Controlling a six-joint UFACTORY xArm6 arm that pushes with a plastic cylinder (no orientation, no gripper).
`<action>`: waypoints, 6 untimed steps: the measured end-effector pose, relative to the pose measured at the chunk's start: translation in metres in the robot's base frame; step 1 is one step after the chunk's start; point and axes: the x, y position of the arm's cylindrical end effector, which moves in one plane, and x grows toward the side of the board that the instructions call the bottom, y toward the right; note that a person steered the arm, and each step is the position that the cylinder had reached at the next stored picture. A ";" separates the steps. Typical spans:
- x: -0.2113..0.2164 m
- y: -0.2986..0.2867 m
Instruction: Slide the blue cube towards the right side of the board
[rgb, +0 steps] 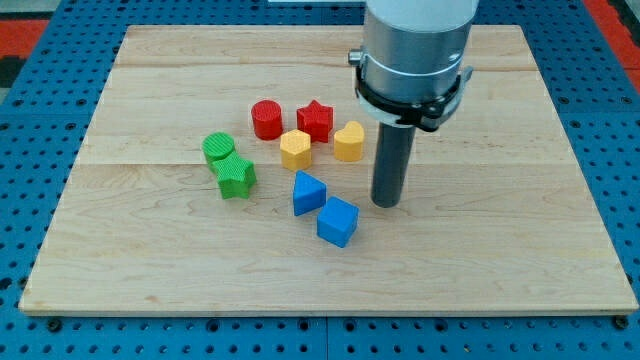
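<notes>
**Rod tip up and to the right of the blue cube, no contact seen**

- Surface (520, 250): pale wooden board on a blue pegboard (30, 120). All blocks sit from left of centre to just right of it and at mid-board.
- Arm: grey cylinder body (415, 50) enters from the view's top, dark collar below it, then a straight dark rod. No gripper on this arm, so nothing opens, closes or holds; it ends in the tip (386, 204) alone.
- Tip rests on the surface just to the view's right of the blue cube (337, 222) and slightly higher in the view. A narrow strip of bare wood shows between them; apart, not touching.
- Blue cube: lowest block in the view, near the board's middle, turned so a corner faces the view's bottom. Most of the board's right half lies beyond it.
- Blue wedge-shaped block (308, 192): just up-left of the cube, very close; cannot tell whether they touch.
- Yellow heart (349, 141): left of the rod, higher in the view, apart from it.
- Yellow hexagon-like block (296, 149): left of the heart.
- Red star (315, 120) and red cylinder (266, 118): side by side above the yellow pair.
- Green cylinder (218, 147) and green star (236, 176): furthest left, pressed close together.
</notes>
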 end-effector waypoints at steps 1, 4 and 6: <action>0.038 0.005; 0.049 -0.150; 0.033 -0.037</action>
